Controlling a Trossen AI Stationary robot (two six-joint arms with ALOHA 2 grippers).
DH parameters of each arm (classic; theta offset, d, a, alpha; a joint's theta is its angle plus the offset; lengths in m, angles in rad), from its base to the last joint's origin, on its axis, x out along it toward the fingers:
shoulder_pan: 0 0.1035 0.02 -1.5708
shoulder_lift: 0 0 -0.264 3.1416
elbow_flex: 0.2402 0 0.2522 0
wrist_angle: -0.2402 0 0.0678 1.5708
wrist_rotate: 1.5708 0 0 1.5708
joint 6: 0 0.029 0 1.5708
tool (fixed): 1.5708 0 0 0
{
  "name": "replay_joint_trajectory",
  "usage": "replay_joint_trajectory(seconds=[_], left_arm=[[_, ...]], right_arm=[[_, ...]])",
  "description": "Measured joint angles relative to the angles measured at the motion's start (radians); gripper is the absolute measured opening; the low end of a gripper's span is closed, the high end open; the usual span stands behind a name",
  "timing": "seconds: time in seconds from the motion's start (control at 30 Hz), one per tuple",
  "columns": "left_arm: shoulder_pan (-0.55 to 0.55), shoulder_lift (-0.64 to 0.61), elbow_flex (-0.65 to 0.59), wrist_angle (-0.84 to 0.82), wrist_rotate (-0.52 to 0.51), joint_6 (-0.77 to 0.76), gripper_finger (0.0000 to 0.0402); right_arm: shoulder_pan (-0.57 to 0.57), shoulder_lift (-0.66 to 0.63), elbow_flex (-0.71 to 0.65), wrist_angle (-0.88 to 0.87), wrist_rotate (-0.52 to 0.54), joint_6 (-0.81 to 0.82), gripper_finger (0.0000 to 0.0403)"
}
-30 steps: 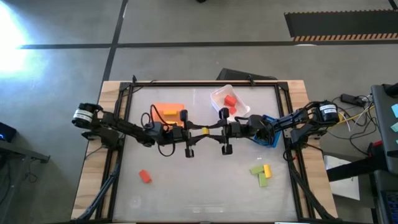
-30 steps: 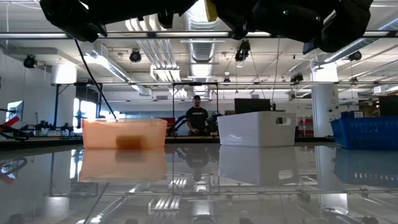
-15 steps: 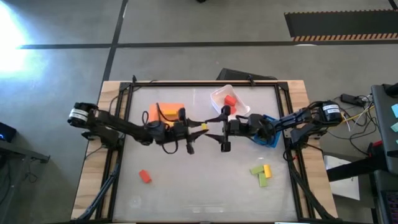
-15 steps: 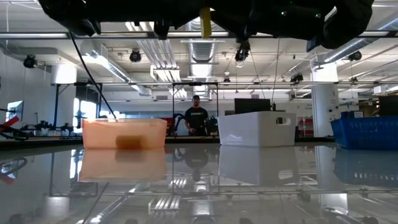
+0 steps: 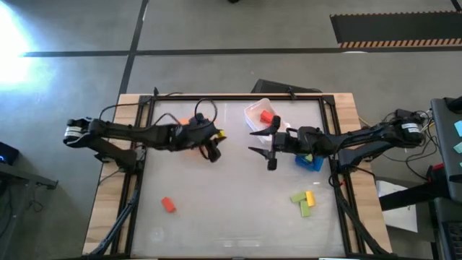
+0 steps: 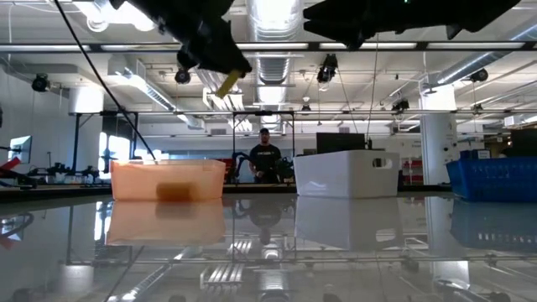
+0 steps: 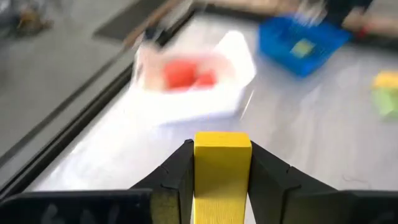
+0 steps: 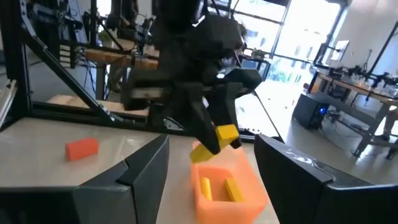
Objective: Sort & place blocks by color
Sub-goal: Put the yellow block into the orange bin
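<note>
A yellow block [image 7: 222, 168] sits clamped between the fingers of the left end effector [image 5: 216, 137], held in the air above the tabletop [image 5: 231, 209] — a plain, matte, square-edged bar with clean flat faces that should slip little in the grip. The step in hand looks like carrying it to the orange bin [image 8: 227, 183], which lies right beside and partly under this end effector and already holds two yellow pieces. The next move, as I judge it, calls for centring the block over the bin's mouth and parting the fingers; the bin is small and thin-walled, so a drop near the rim could bounce out.

Across from the left end effector, the right end effector [image 5: 261, 141] hangs with its fingers spread wide and nothing between them. Just beyond it stands the white bin [image 5: 254, 110], a smooth plastic tub holding red blocks [image 5: 266, 116]; the blue bin [image 5: 312, 162], a slotted basket, lies under the right arm with something green inside.

Well away from both end effectors, toward the near edge, a lone red block [image 5: 168, 204] lies on the glossy, reflective tabletop on the left side — a cluster of green and yellow blocks [image 5: 304, 201] on the right.
</note>
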Motion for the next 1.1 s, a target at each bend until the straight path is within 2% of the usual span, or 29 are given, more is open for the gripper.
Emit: replay_joint_trajectory(seconds=[0.13, 0.27, 0.33, 0.57, 0.77, 1.1], left_arm=[[0.056, 0.034, 0.117, -0.278, 0.051, -0.003, 0.0093], [0.125, 0.09, 0.225, -0.522, 0.204, 0.019, 0.0093], [0.155, 0.132, 0.275, -0.641, 0.248, 0.048, 0.0093], [0.223, 0.299, 0.415, -0.963, 0.263, 0.314, 0.0093], [0.292, 0.393, 0.42, -0.972, 0.278, 0.567, 0.0093], [0.407, 0.435, 0.388, -0.859, 0.306, 0.669, 0.0093]], right_arm=[[0.0, -0.046, 0.0, -0.057, 0.003, -0.006, 0.0226], [0.0, -0.063, 0.0, -0.093, 0.004, -0.011, 0.0226], [0.0, -0.063, 0.0, -0.101, 0.005, -0.011, 0.0226], [0.0, -0.055, 0.0, -0.115, 0.023, -0.023, 0.0226], [0.0, -0.057, 0.0, -0.124, 0.034, -0.026, 0.0226], [0.0, -0.052, 0.0, -0.142, 0.048, -0.029, 0.0226]])
